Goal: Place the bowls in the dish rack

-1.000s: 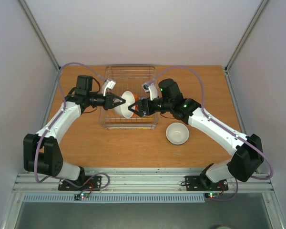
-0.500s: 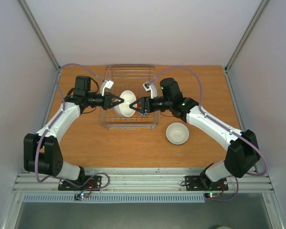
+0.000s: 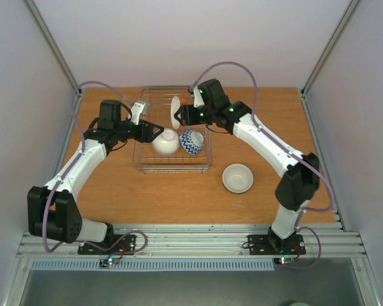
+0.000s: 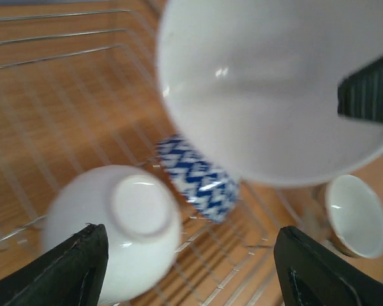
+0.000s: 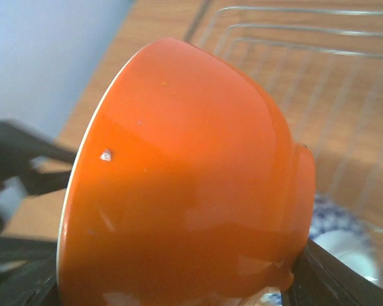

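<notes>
The brown wooden table (image 3: 115, 185) carries a wire rack (image 3: 172, 169) at upper centre and an upright white bowl (image 3: 237, 178) near the rack's lower right corner.

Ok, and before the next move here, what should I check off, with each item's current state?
1. The right fingers grip the orange bowl: ok.
2. The orange bowl hangs above the dish rack: ok.
3. The left fingers stand open beside the upturned white bowl: ok.
4. The upturned white bowl and blue zigzag bowl rest inside the rack: ok.
5. Slot below the orange bowl is free: cannot tell.
6. All bowls loaded: not ok, a pale bowl sits on the table.
</notes>
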